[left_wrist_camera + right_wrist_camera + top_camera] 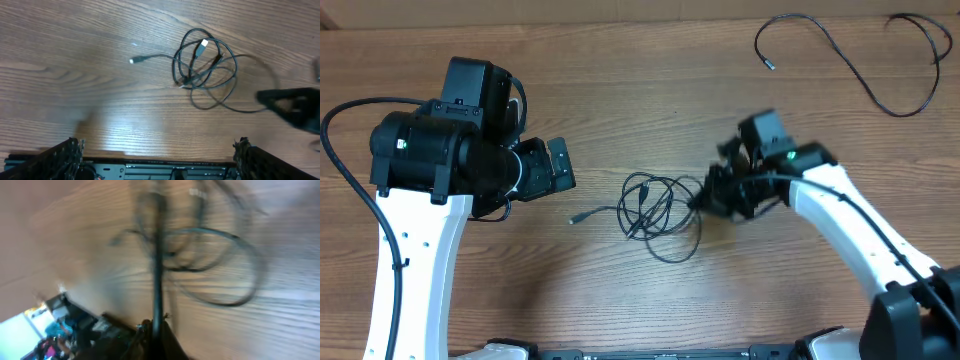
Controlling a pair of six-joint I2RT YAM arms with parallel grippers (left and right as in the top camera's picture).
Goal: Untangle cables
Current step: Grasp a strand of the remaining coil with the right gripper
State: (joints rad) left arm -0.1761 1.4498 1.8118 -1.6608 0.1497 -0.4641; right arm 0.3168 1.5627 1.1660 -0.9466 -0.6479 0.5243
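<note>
Black cables (pixel 654 211) in right pincer (pixel 704 201)

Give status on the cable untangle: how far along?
Done: one cable lies alone at the top right of the overhead view. In hand: the right claw is at the right edge of the knotted bundle; blur hides whether it grips a strand. The left claw is open, off the bundle. Left: the bundle's overlapping loops, not yet separated.

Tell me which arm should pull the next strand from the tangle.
Right, probably. The right gripper sits at the right edge of the cable bundle, though blur hides its grip; the left gripper hangs open, apart from the bundle, beyond its loose plug end.
</note>
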